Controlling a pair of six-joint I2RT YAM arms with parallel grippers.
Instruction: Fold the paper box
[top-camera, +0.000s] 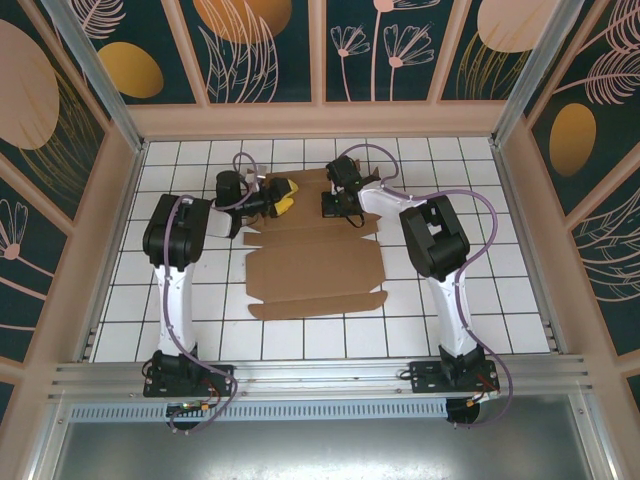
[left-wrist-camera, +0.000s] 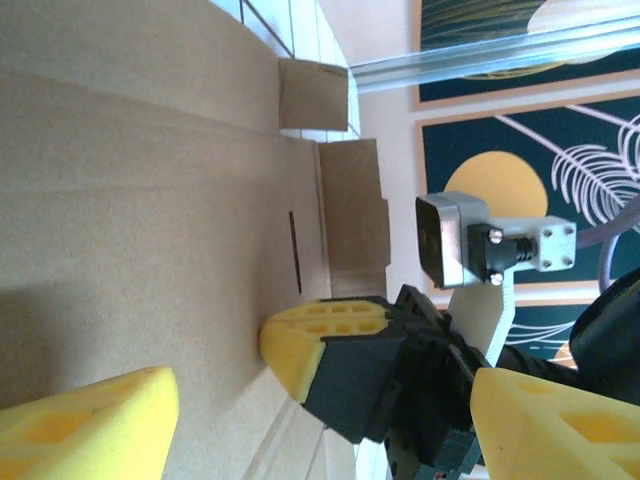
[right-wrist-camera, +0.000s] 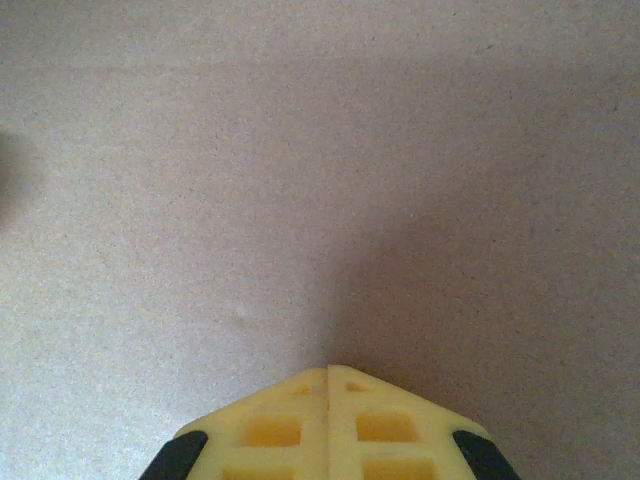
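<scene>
Recorded right gripper (right-wrist-camera: 328, 378) fully closed, yellow pads (right-wrist-camera: 270, 430) pressed flat together, gripping nothing, tip down against bare brown cardboard of the paper box (top-camera: 315, 265). From the left wrist, saw that closed tip set on the panel just beside a thin dark slot (left-wrist-camera: 295, 252); judged contact likely, not confirmed from the shadow alone. Logged left gripper (top-camera: 283, 194) spread wide and empty, yellow fingers (left-wrist-camera: 92, 425) at either side of its own view, open cardboard and the right gripper's black body between them. Placed both grippers near each other over the far part of the box, left one at the far-left edge, right one toward the far-right. Noted right wrist camera (left-wrist-camera: 465, 240), a small grey block, above its fingers. Found the box lying flat and unfolded on the white tiled table (top-camera: 200, 300), centred between the two arms, crease lines running across, short tabs (left-wrist-camera: 350, 215) along one side, a narrow flap nearest the arm bases. Traced left arm (top-camera: 175, 240) and right arm (top-camera: 435, 240) back from the box to bases on the metal rail (top-camera: 320, 372) at the near edge. Marked dark panels (top-camera: 265, 45) printed with leaves and orange discs around the table on three sides.
</scene>
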